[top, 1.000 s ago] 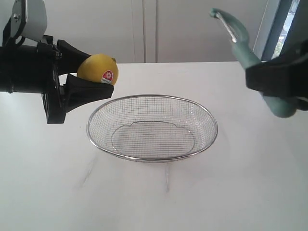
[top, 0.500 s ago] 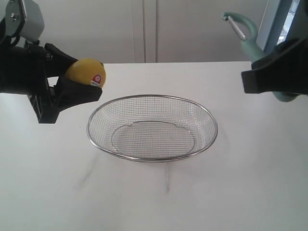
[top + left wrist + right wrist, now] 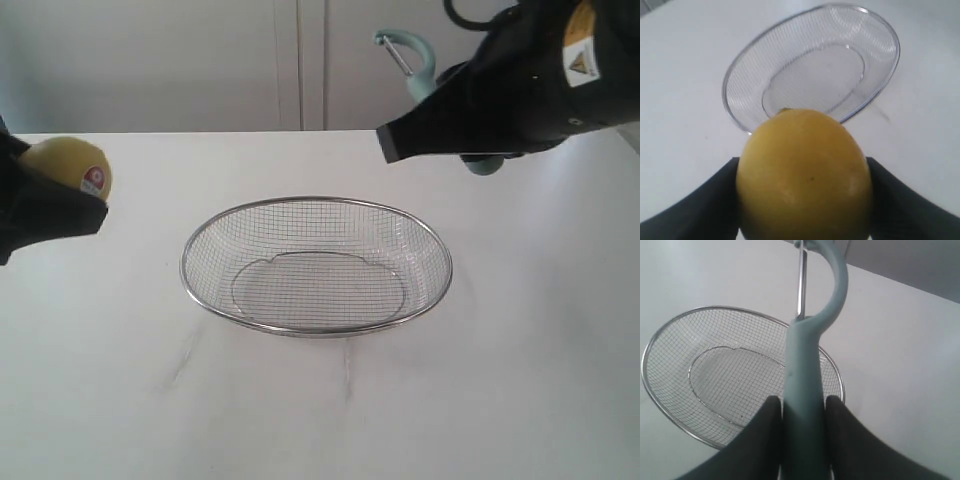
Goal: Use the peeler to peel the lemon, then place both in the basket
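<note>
White table [image 3: 520, 390], wire mesh basket [image 3: 184, 268] on it.
Basket upright, near the middle; faint grey streaks [image 3: 184, 358] on the surface beside it.

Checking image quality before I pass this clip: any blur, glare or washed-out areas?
Exterior view: even light, basket mesh sharp, lemon pale at the frame edge. Left wrist view: lemon close and soft, glare on the basket's far mesh. Right wrist view: peeler handle blurred near the lens, mesh crisp.

Kitchen-like room: white veined countertop [image 3: 520, 390], pale cabinet doors [image 3: 200, 60] behind
</note>
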You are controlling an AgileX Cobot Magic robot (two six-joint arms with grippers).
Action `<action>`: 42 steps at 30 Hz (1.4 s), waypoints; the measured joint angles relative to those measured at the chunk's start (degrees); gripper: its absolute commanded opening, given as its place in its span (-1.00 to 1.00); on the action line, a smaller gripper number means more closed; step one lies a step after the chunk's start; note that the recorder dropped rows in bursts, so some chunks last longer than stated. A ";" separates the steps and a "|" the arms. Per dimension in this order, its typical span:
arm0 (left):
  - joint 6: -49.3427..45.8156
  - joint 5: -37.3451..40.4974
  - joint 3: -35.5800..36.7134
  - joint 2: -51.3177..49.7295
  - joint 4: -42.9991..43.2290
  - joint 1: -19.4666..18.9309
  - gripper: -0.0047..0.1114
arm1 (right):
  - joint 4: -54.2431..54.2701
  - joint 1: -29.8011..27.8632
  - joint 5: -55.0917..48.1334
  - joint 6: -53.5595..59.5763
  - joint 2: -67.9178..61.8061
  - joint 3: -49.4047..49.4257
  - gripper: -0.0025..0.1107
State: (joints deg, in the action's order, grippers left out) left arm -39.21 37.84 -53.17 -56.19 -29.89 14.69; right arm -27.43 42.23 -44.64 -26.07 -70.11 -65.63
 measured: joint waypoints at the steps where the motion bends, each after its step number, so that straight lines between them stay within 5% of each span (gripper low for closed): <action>1: 2.56 2.21 -0.55 0.12 2.27 0.00 -0.92 | 0.00 0.00 -0.32 0.49 -1.11 -0.84 -0.96; 10: 7.23 5.41 -1.08 0.12 7.03 0.00 -0.92 | 6.19 -4.53 -2.08 10.23 -14.21 -9.79 -0.96; 21: 7.37 3.96 -1.08 0.12 7.07 0.00 -0.92 | 37.98 -15.81 -7.21 41.22 -27.91 -17.72 -0.96; 42: 7.37 3.92 -1.08 0.12 8.79 0.00 -0.92 | 37.86 -15.89 -1.50 45.12 -41.40 -17.75 -0.96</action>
State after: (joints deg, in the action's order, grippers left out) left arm -31.84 41.77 -54.24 -56.06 -21.10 14.69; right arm 10.44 26.34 -46.14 19.05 -111.51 -83.39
